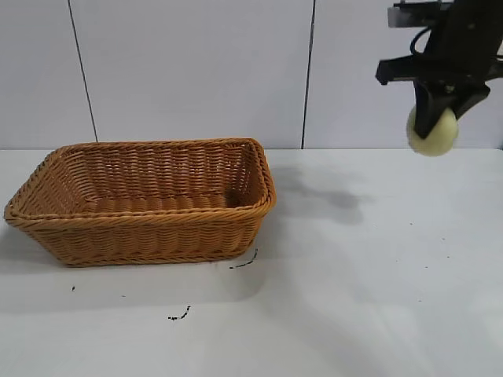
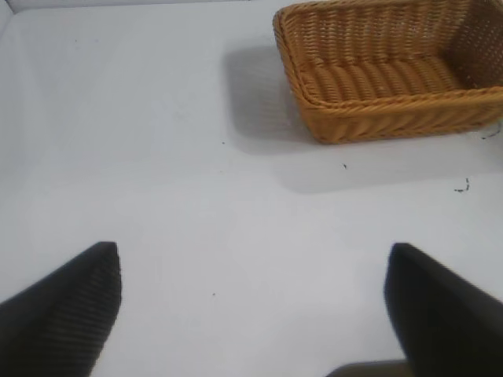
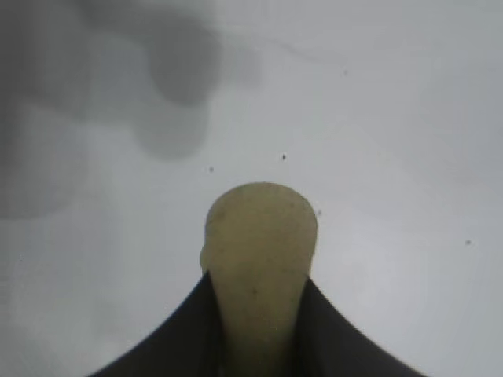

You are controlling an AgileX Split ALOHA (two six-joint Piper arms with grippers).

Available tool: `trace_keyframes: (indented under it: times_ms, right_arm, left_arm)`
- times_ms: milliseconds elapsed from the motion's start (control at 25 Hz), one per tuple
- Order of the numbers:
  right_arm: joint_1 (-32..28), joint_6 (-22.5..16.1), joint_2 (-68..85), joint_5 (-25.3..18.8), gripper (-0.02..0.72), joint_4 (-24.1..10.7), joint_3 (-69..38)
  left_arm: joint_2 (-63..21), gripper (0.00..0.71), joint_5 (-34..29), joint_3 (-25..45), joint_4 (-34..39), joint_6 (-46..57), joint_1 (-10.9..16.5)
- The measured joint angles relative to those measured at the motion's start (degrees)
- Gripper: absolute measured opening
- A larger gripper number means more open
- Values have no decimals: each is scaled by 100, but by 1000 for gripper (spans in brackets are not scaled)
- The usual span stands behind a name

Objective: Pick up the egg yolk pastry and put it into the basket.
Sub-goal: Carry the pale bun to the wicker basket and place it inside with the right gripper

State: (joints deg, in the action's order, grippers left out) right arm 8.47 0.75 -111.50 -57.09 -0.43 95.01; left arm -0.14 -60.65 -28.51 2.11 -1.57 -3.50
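Partly hidden between dark fingers, the egg yolk pastry (image 1: pixel 435 133) hangs edge-on, clamped in the right tool (image 1: pixel 437 118) high above the bench (image 1: pixel 377 275), well right of the basket (image 1: pixel 141 200). Its dented top cannot be seen. Left tool (image 2: pixel 251 302) is spread wide over bare bench.

1. White matte flat tabletop (image 1: pixel 377 298) fills the lower part of the exterior view.
2. Pale grey panelled back wall (image 1: pixel 196 71) stands behind it, with thin dark vertical seams.
3. Small black squiggly marks (image 1: pixel 179 316) lie on the tabletop toward the front, with another squiggle (image 1: pixel 245 262) a little further back.
4. Tiny dark specks (image 3: pixel 284 156) are scattered across the tabletop.
5. Soft grey shadow patch (image 1: pixel 334 200) lies on the tabletop near the wall.
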Motion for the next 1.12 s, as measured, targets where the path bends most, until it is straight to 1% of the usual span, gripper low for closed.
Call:
trace_keyframes:
  times_ms: [80,160,360,600,760,880,960,1040,1120]
  right_arm:
    - [145,20,-213,-58,130,43,419]
    - [345,19,-464,-214,130,43,858]
    - [1125,20,-1041,-613,130,43,1981]
    - [2137,20,-1478,-553,130,74,2781]
    - [2679,20,-1904,-249,130,77,2888]
    - [2955,20,-2269,180,130,83,2888]
    - [3061,12,-2497,525,130,99,2888]
    - [3105,-31,-2730,885,132,211,2888]
    - [3103,-75,-2919,1082,145,335,2888]
  left_arm:
    - [0,693,0,0,0,0,0]
    - [0,693,0,0,0,0,0]
    - [0,693,0,0,0,0,0]
    - [0,693,0,0,0,0,0]
    - [0,693,0,0,0,0,0]
    - [0,693,0,0,0,0,0]
    - [0,693,0,0,0,0,0]
    - [0,693,0,0,0,0,0]
    - [0,693,0,0,0,0,0]
